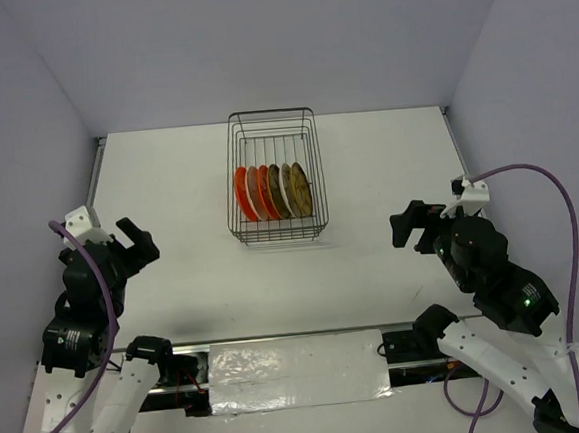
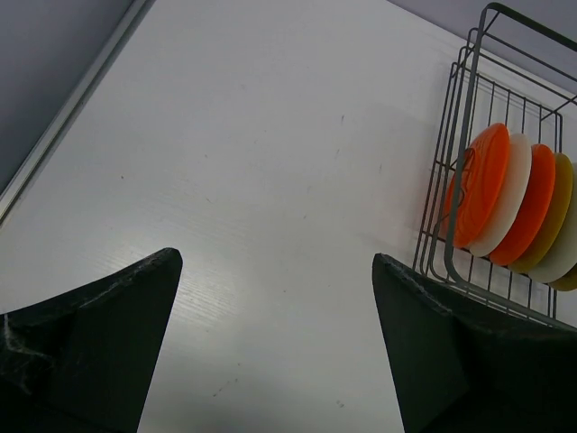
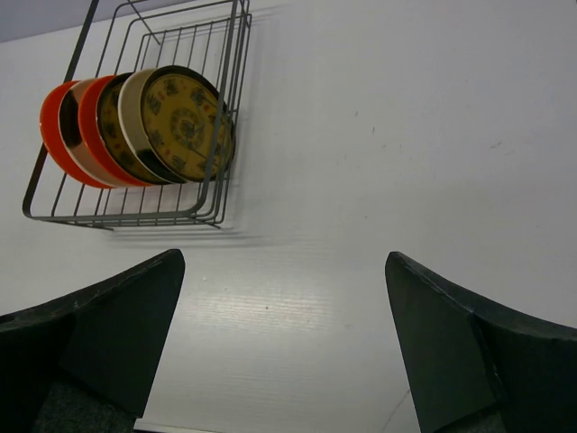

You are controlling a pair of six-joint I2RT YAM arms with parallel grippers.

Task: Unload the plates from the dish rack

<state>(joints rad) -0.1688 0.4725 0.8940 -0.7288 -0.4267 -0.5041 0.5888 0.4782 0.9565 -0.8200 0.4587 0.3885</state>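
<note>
My left gripper (image 1: 139,241) hangs over the left side of the white table (image 1: 167,186), fingers spread wide, holding nothing. At centre, toward the far edge, the wire dish rack (image 1: 269,114) holds the plates (image 1: 273,192) on edge in a tight row, orange-red at left, yellow patterned at right. My right gripper (image 1: 403,229) hovers at right, jaws likewise apart and empty

The flat white table (image 1: 167,186) stretches out before me. Straight ahead at twelve o'clock, toward its far edge, stands a rectangular dish rack (image 1: 279,235) of thin dark wire. At six o'clock, a crinkled silvery sheet (image 1: 297,371) covers the near edge.
</note>
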